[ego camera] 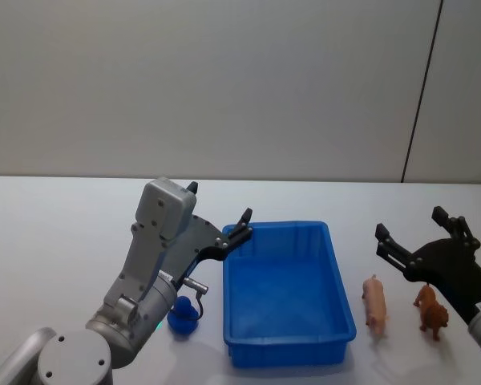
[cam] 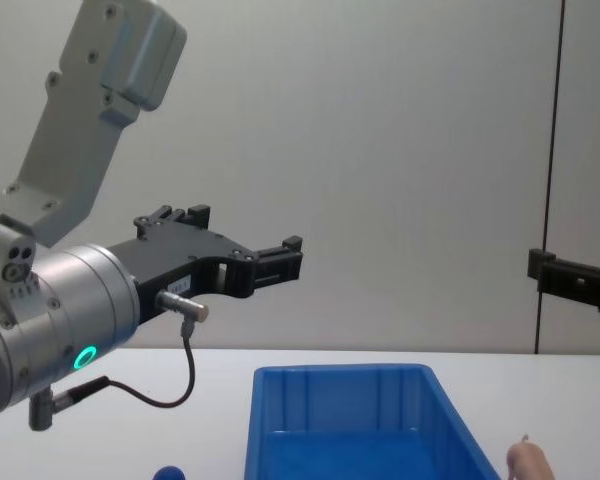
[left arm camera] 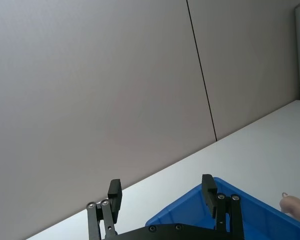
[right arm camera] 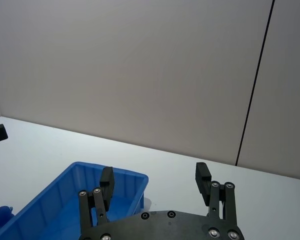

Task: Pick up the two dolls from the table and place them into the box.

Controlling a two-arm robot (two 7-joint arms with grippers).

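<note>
The blue box [ego camera: 282, 298] stands on the white table [ego camera: 56, 233], with nothing inside it. A dark blue doll [ego camera: 182, 314] lies just off its left wall. To its right are a pink pig doll [ego camera: 375, 305] and a brown four-legged doll [ego camera: 431, 312]. My left gripper [ego camera: 218, 205] hangs open in the air above the box's far left corner. Above the pig and the brown doll my right gripper [ego camera: 418, 228] is open too. The left wrist view has the left gripper [left arm camera: 161, 190] over the box [left arm camera: 250, 217].
A pale wall with a dark vertical seam [ego camera: 421, 96] rises behind the table. White tabletop runs bare to the left of the blue doll and beyond the box [cam: 350, 420].
</note>
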